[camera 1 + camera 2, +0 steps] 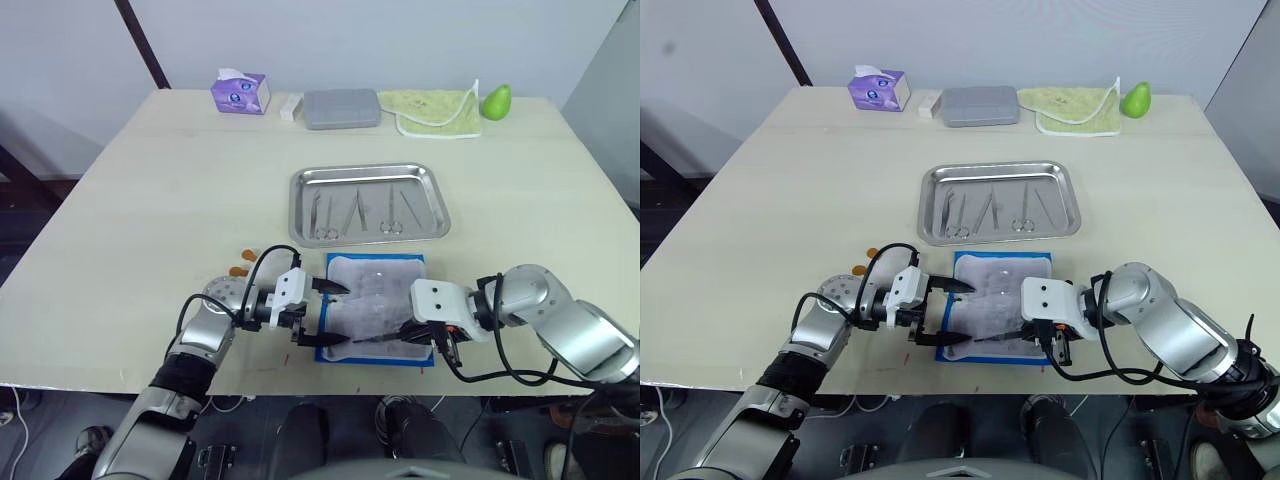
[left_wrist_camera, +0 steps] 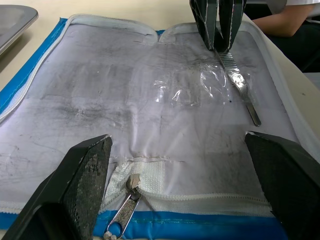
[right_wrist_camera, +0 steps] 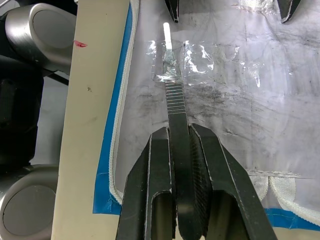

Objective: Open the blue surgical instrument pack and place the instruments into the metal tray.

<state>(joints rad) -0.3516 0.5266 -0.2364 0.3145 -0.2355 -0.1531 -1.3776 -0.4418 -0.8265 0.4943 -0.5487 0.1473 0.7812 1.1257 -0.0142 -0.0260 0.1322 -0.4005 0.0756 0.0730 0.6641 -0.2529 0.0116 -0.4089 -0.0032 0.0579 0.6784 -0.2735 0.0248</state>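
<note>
right end effector (image 3: 177, 150) clamps a thin ribbed steel handle instrument (image 3: 172, 100) lying on the unfolded blue-edged white-lined pack (image 1: 375, 300) at the table's (image 1: 150, 200) near edge | left end effector (image 1: 325, 315) spread wide over pack's left side | shiny rectangular metal tray (image 1: 368, 178) just beyond, holding several steel instruments (image 1: 355, 212)

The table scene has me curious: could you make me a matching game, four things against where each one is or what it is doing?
Things:
1. right tool
2. left tool
3. metal tray
4. green pear

States or places:
A. far corner of the table
B. open over the unfolded blue pack
C. holds several steel instruments
D. shut on a flat ridged instrument

Pairs: 1-D, 2-B, 3-C, 4-A
</note>
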